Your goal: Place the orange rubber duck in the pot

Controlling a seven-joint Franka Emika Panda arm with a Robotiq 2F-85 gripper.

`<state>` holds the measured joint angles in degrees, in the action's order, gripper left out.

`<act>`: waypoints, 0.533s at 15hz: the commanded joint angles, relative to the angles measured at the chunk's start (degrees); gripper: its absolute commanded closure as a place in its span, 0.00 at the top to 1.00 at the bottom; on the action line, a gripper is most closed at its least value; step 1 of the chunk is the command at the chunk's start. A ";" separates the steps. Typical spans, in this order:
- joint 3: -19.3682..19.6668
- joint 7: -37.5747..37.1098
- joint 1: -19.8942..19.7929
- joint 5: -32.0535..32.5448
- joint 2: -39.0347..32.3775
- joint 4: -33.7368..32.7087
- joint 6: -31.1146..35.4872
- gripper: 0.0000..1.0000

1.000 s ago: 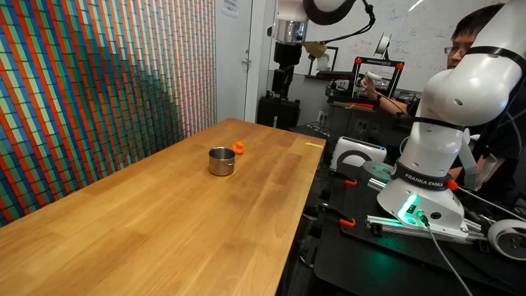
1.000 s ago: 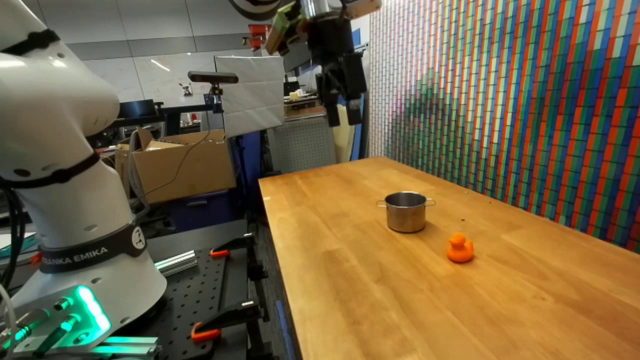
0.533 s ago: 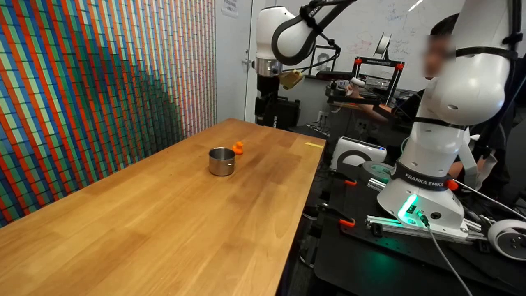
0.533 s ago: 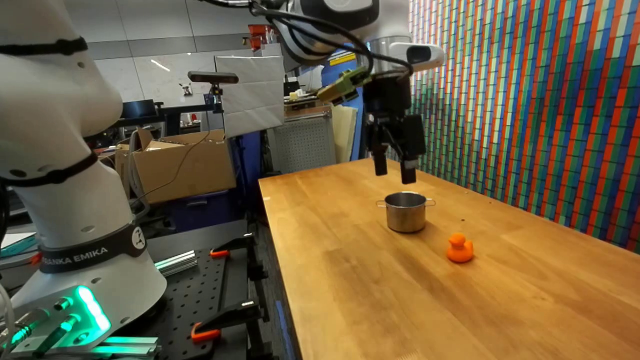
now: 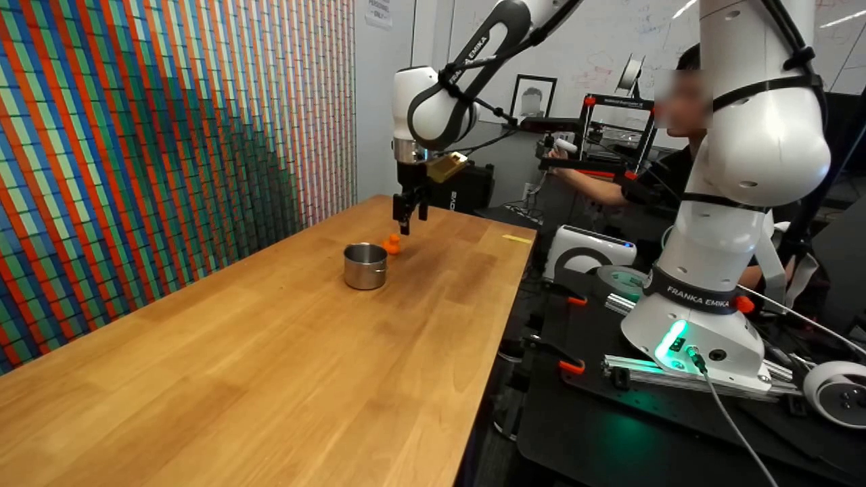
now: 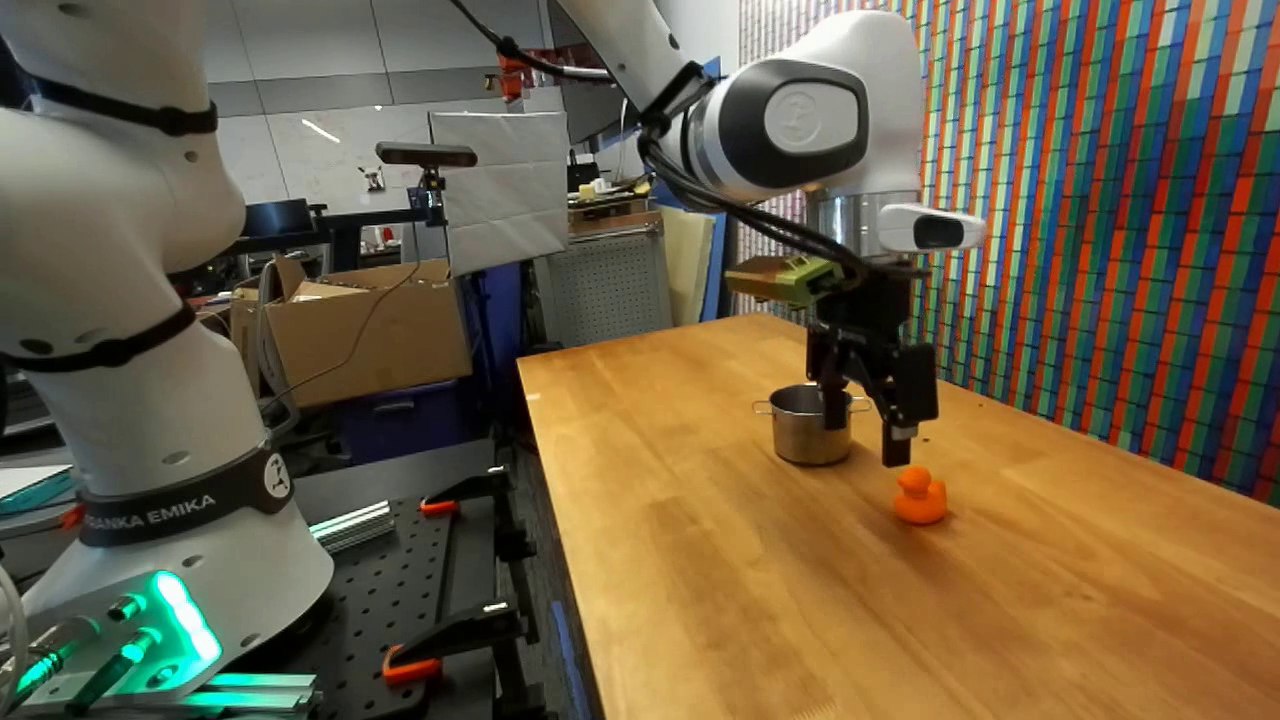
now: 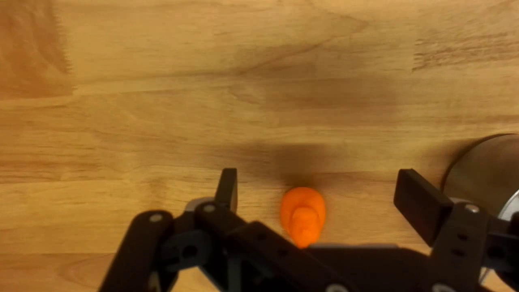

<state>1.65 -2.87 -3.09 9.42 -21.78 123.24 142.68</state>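
The orange rubber duck (image 6: 920,497) stands upright on the wooden table beside the pot (image 6: 812,430), a small grey metal pot with two side handles. In an exterior view, the duck (image 5: 393,244) shows partly behind the pot (image 5: 365,267). My gripper (image 6: 865,445) is open and empty, pointing down above the table near the duck. It also shows in an exterior view (image 5: 413,225), just above the duck. In the wrist view, the duck (image 7: 303,211) lies between the spread fingers of the gripper (image 7: 317,178), its lower end hidden. The pot (image 7: 474,174) is cut off at the right edge.
The wooden table (image 5: 270,365) runs along a colourful tiled wall (image 5: 169,135). Black clamps with orange tips (image 6: 460,640) sit on the robot's base beside the table. A person (image 5: 683,115) is behind the arm.
The arm has come down and across the table, from high above to just over the duck. The gripper has stayed open. The duck and pot have not moved.
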 commanded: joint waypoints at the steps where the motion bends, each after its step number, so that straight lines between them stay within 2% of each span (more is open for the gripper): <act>1: 0.58 0.70 0.54 -1.77 -7.96 -7.78 0.52 1.00; 8: 0.80 1.16 0.83 -1.51 -15.68 -14.10 2.38 1.00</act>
<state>1.82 -2.85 -3.02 8.68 -34.03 112.76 143.94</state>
